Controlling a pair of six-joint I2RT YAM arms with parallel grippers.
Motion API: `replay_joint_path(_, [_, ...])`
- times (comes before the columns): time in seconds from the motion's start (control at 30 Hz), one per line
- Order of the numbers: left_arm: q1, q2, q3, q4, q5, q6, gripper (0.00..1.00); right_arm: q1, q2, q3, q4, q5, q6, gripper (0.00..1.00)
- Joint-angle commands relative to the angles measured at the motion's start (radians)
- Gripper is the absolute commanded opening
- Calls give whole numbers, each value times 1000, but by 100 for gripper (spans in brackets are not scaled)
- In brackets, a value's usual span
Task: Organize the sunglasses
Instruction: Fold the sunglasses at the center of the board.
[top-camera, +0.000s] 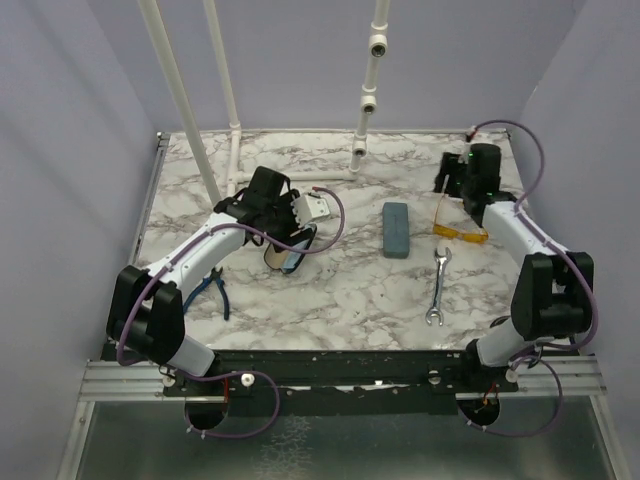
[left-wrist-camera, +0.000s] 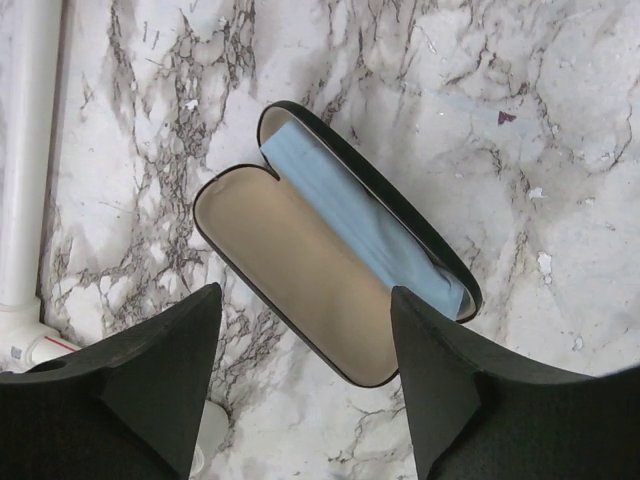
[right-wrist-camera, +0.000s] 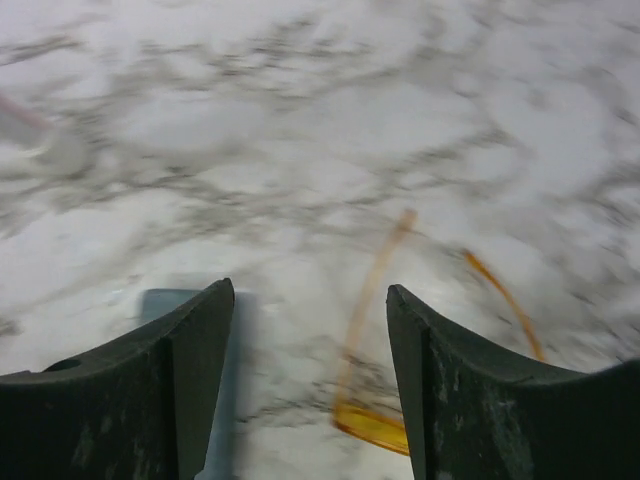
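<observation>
Yellow-orange sunglasses (top-camera: 462, 232) lie open on the marble counter (top-camera: 330, 300), over on the right side. The right hand (right-wrist-camera: 310, 290) hangs over their far end. Its two fingers (right-wrist-camera: 180, 380) are apart with nothing pinched between them, so it holds nothing. The view from that hand is blurry, but the lens part shows low down by the right finger. The two thin side arms reach away from it toward the far edge. So the glasses run from near to far, with the lens part on the near side. I think this hand must come back a little and drop to close on the frame. The left hand (left-wrist-camera: 305, 290) is well apart from them. Its fingers are wide too, over an open black case (left-wrist-camera: 320, 290) with a blue cloth inside. A blue-grey case (top-camera: 396, 230) lies between the two hands. I cannot see the dark wire pair anywhere.
</observation>
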Motion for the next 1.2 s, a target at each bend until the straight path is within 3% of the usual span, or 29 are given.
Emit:
replay_joint_path(0.0, [8, -33, 29, 14, -8, -84, 75, -197, 15, 15, -261, 200, 146, 68])
replay_joint_path(0.03, [8, -39, 26, 13, -5, -80, 79, -230, 14, 11, -265, 209, 140, 68])
replay_joint_path(0.1, [8, -52, 14, 14, -1, -68, 97, -262, 14, 0, -245, 241, 96, 68])
replay_joint_path(0.13, [9, -58, 7, 14, 1, -62, 99, -266, 27, 4, -242, 246, 67, 68])
replay_joint_path(0.37, [8, -89, -29, 2, 10, -42, 99, -294, 219, 146, -384, 177, -17, 67])
replay_joint_path(0.53, [8, -102, -36, -18, 32, -20, 99, -295, 315, 165, -402, 230, -56, 62])
replay_joint_path(0.63, [8, -101, -34, -31, 44, -12, 99, -295, 350, 173, -411, 227, -76, 49])
replay_joint_path(0.73, [8, -95, -25, -44, 52, -7, 99, -295, 348, 162, -409, 194, -85, 19])
replay_joint_path(0.83, [8, -86, -1, -81, 76, 7, 99, -294, 320, 150, -405, 199, -109, 4])
replay_joint_path(1.0, [8, -93, 42, -128, 135, -3, 99, -295, 255, 167, -422, 192, -128, 1])
replay_joint_path(1.17, [9, -123, 110, -183, 238, -43, 99, -295, 107, 157, -404, 9, -99, 1])
